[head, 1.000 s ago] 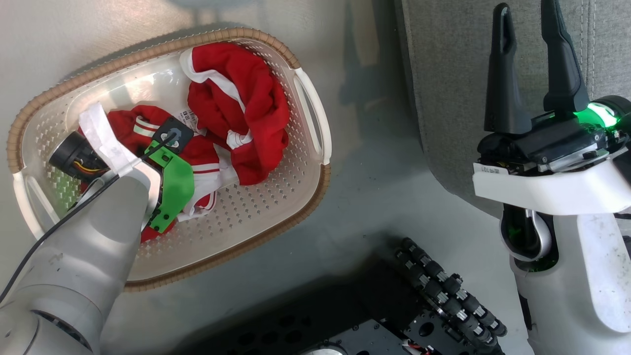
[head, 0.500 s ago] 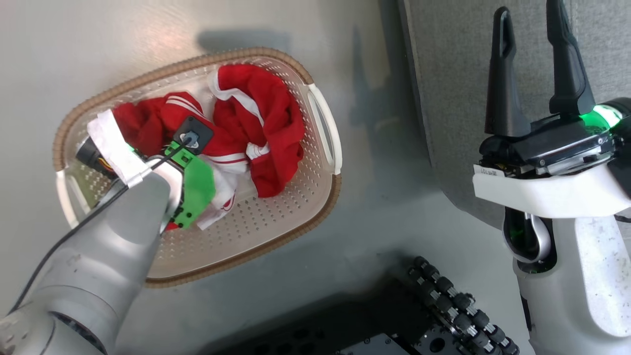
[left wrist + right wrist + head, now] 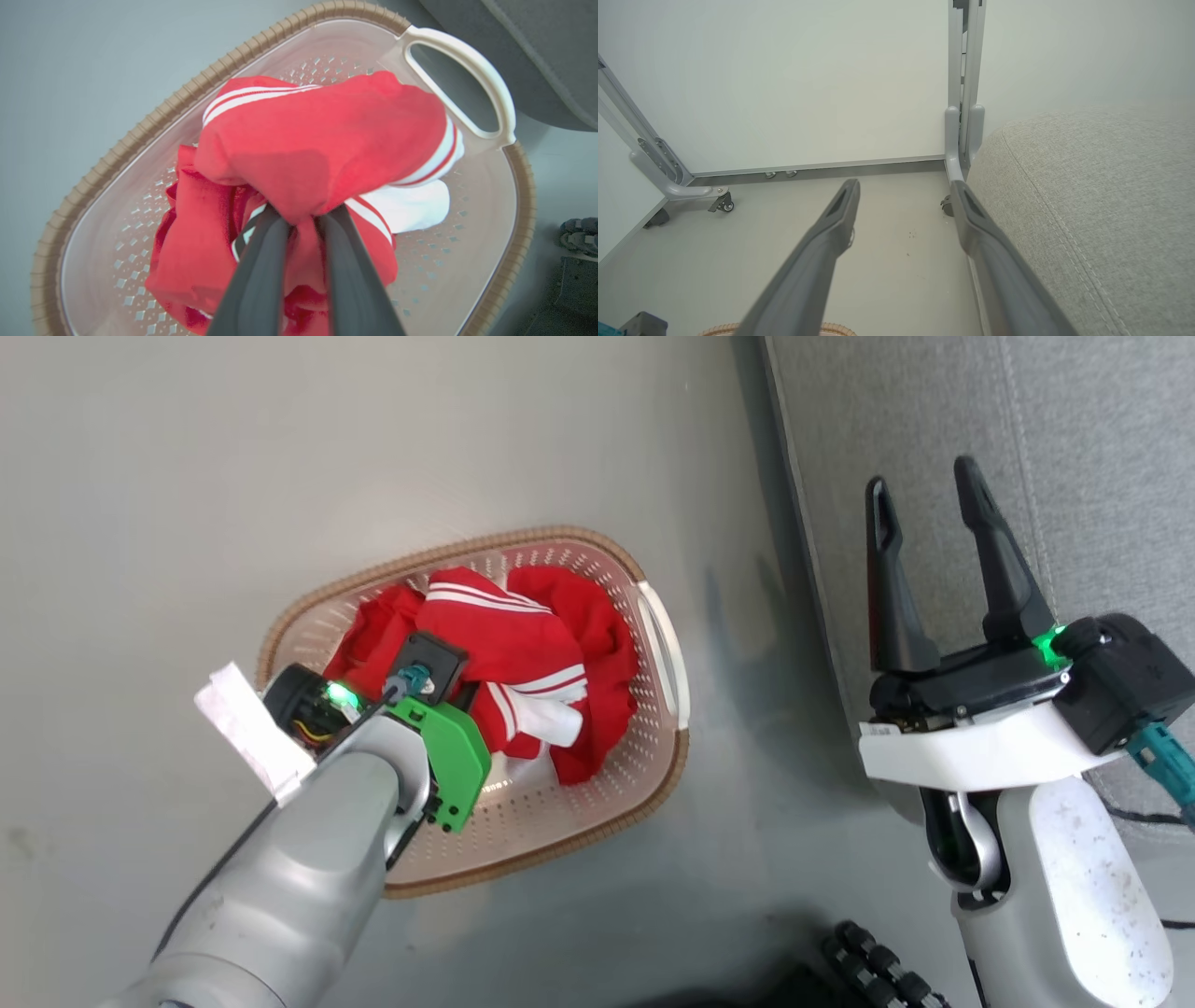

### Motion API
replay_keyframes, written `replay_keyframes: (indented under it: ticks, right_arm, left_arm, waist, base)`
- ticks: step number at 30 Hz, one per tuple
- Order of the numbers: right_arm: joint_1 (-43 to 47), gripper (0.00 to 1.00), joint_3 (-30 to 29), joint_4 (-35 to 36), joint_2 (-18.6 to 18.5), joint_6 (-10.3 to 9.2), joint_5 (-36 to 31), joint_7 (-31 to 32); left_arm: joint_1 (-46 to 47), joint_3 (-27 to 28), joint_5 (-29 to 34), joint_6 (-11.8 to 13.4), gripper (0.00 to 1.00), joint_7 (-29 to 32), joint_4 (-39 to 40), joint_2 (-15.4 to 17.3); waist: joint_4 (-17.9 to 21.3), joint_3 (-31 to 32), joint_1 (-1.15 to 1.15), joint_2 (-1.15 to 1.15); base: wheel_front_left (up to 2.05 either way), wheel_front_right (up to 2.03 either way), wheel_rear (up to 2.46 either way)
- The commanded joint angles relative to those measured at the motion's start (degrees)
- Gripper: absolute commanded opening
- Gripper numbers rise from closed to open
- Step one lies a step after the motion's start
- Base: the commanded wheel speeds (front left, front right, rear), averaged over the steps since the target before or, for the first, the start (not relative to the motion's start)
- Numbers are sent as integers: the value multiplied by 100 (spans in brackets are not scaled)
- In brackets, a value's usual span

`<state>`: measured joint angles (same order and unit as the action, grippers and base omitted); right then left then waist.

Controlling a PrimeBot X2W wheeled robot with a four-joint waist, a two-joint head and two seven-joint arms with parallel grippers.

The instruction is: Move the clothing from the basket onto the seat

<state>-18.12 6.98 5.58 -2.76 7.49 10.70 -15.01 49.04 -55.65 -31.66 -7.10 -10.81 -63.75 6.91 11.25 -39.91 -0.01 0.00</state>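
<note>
Fingers of the left pincer are clenched on a fold of the red clothing, their dark tips pressed close with cloth bunched between them. From that grip the gathered cloth swells outward, white stripes running across its far side and a white trim piece showing at its right. More red cloth lies under and to the left of the grip. All the clothing sits within the outline of the basket; whether the held part is clear of the basket bottom I cannot tell. The basket's brown rim rings a pale perforated bowl, and its white handle faces the seat. The basket stands on the grey floor, with a strip of bare floor between it and the seat to the right.

The right pincer is released, its fingers spread wide with nothing between them, held above the seat's left edge. Seen from its wrist, the right pincer has one finger along the seat's rounded edge and the other over the floor. Far off are a white wall and a metal frame on castors.
</note>
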Motion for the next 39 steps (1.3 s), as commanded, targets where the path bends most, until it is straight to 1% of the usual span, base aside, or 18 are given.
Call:
replay_keyframes:
  ticks: [1, 3, 7, 11, 13, 18, 25, 31, 39]
  right_arm:
    - [141, 100, -23, -57, -22, 0, -44, -25]
    - [259, 100, -74, -164, -23, 0, -48, -24]
    - [457, 100, -134, -245, -22, 0, -80, 28]
    - [623, 100, -186, -260, -21, 0, -64, 106]
    - [684, 100, -215, -246, -21, 0, -62, 139]
    - [795, 100, -211, -209, -21, 0, -57, 228]
    - [972, 100, -183, -173, -20, 0, -64, 338]
    - [1193, 100, -144, -148, -20, 0, -64, 448]
    - [1496, 100, -41, -70, -20, 0, -54, 610]
  left_arm:
    - [-149, 35, -48, -17, 0, -86, 62, -21]
    - [-325, 148, -219, -18, 0, -211, 200, -29]
    - [-546, 379, -385, 87, 0, -368, 572, 39]
    - [-799, 654, -549, 184, 0, -436, 1159, 131]
    - [-896, 780, -521, 251, 0, -450, 1535, 204]
    - [-1291, 1285, -339, 524, 0, -446, 2754, 426]
    - [-1832, 1931, -18, 766, 0, -448, 4239, 629]
    - [-2283, 2361, 233, 770, 0, -442, 5195, 681]
    - [-2764, 2471, 398, 815, 0, -443, 5861, 694]
  waist:
    - [-450, 835, 1, 0]
    - [-529, 1099, 1, 0]
    - [-656, 1458, 1, 0]
    - [-800, 1737, 1, 0]
    - [-867, 1854, 1, 0]
    - [-987, 2139, 1, 0]
    - [-1051, 2467, 1, 0]
    - [-1058, 2785, 1, 0]
    - [-997, 3183, 1, 0]
  base:
    - [0, 0, 0]
    - [0, 0, 0]
    - [0, 0, 0]
    - [0, 0, 0]
    - [0, 0, 0]
    - [0, 0, 0]
    - [0, 0, 0]
    - [0, 0, 0]
    - [0, 0, 0]
